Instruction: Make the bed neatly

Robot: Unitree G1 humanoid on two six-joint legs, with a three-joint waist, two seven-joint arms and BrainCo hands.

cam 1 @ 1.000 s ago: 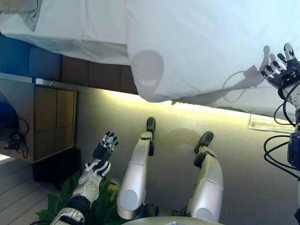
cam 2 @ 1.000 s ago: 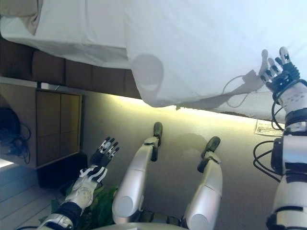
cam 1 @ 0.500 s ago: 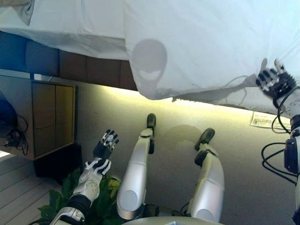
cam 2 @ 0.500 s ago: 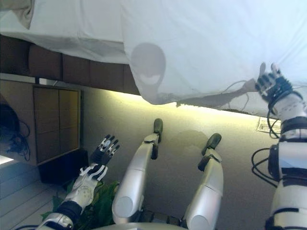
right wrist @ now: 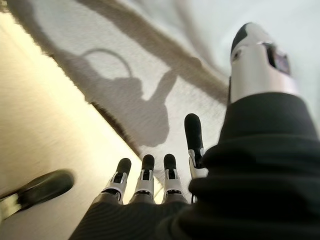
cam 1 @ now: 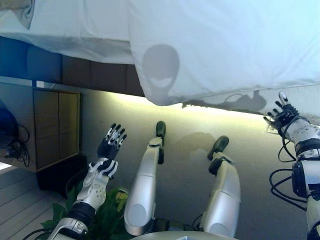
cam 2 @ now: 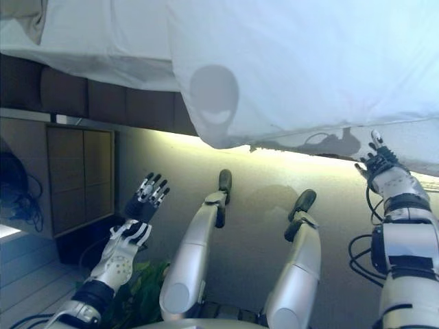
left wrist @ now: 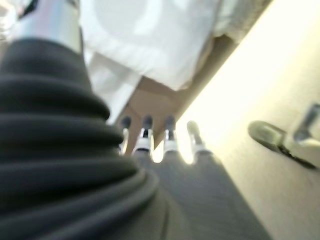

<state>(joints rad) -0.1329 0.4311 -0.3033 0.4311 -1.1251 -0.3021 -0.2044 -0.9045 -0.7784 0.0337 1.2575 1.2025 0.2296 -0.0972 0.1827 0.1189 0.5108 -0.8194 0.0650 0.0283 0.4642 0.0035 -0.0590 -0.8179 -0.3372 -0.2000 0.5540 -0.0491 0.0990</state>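
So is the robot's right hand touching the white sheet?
Apart. In the right wrist view the right hand has straight fingers pointing at the sheet, with bare floor off to the left.

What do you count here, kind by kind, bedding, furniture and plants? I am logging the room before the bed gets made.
White duvet: 1
White sheet: 1
Pillow, only a corner showing: 1
Wooden bedside cabinet: 1
Green plant: 1
Robot hands, both open and empty, left hand, right hand: 2
Total: 7
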